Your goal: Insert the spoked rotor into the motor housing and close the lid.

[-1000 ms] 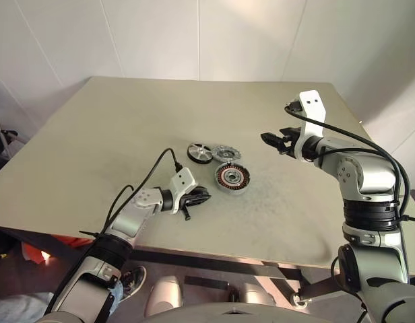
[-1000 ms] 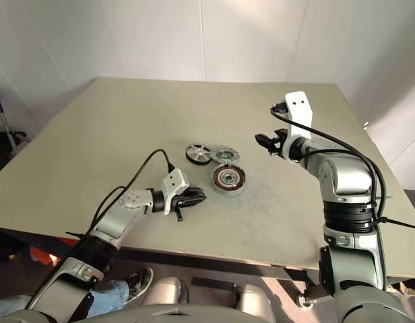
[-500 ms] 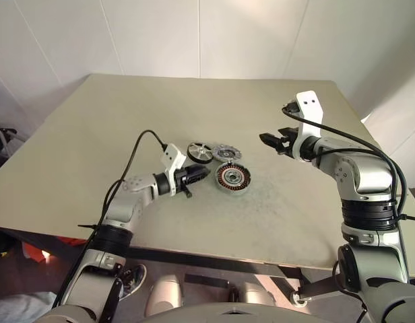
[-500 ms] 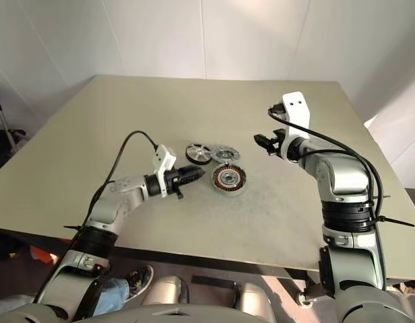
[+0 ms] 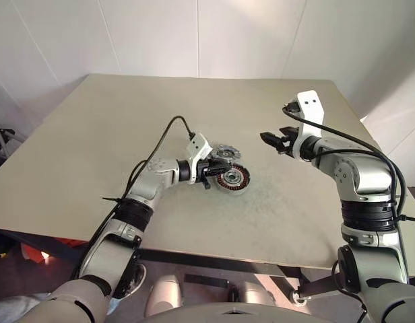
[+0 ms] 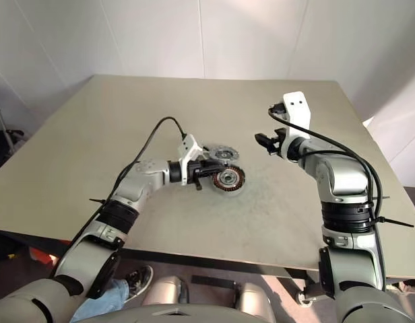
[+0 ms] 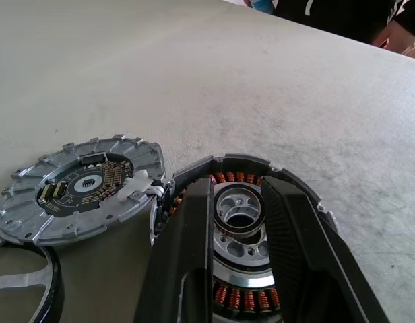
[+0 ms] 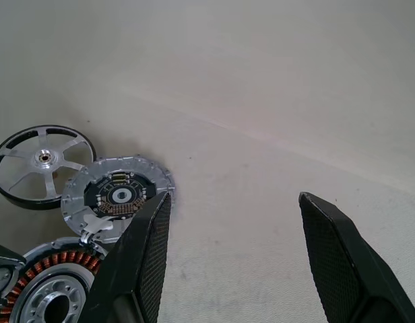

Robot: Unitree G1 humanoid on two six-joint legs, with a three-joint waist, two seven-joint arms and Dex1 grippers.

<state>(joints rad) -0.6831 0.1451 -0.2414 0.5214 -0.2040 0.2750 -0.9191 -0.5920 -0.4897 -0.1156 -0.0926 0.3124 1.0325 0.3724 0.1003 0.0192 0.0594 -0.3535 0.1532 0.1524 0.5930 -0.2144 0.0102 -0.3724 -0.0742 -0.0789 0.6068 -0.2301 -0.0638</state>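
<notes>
The motor housing [image 5: 233,179], a silver cup with copper-red windings, lies mid-table. Touching its far side is the lid [image 5: 226,152], flat and grey. The spoked rotor [image 8: 42,165], black-rimmed, lies beside the lid, and my left wrist hides it from the head views. My left gripper [image 7: 238,185] hovers just over the housing's near-left edge, shut on a small metal ring [image 7: 240,210] above the housing's centre. My right gripper [image 5: 269,140] hangs open in the air to the right of the parts, with nothing between its fingers [image 8: 143,256].
The beige table [image 5: 93,134] stretches wide on all sides of the three parts. Its front edge runs close below my left elbow. A black cable [image 5: 168,131] loops up from my left wrist.
My left arm has lifted from near the table's front edge and swung right and forward, over the housing. The right arm has kept still.
</notes>
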